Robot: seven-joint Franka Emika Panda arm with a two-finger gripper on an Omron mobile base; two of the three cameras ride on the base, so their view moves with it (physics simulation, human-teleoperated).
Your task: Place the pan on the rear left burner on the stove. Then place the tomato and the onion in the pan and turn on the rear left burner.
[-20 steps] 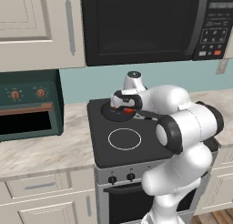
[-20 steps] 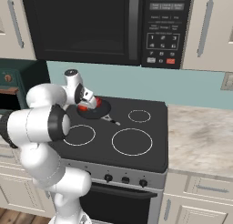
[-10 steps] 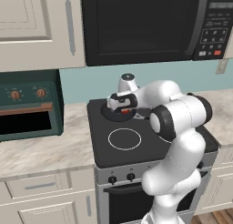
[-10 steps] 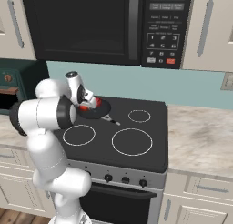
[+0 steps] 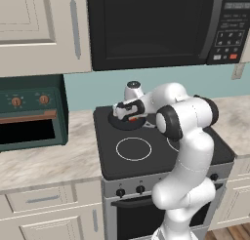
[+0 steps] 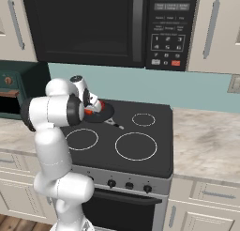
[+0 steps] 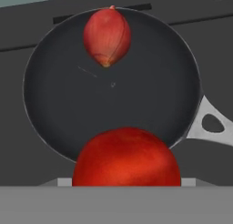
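The black pan (image 7: pixel 136 95) sits on the stove's (image 5: pixel 146 163) rear left, covering the burner ring there; its silver handle (image 7: pixel 211 123) points toward the stove's middle. A reddish onion (image 7: pixel 108 36) lies inside the pan at its far edge. The red tomato (image 7: pixel 126 157) looms large just above the pan's near rim, my fingertips showing at both sides. My gripper (image 5: pixel 128 115) hangs low over the pan (image 5: pixel 128 124), shut on the tomato. From the right, the gripper (image 6: pixel 92 110) hovers over the pan (image 6: pixel 102 113), with red showing under it.
A dark green countertop oven (image 5: pixel 29 119) stands on the counter left of the stove. The microwave (image 5: pixel 156 29) hangs above. The front left ring (image 5: pixel 134 149) and the large front right ring (image 6: pixel 135 146) are bare. Black knobs (image 5: pixel 129 191) line the silver front panel.
My hand has shifted slightly left and lower over the pan while the elbow swung toward the left. The pan and onion stayed where they were.
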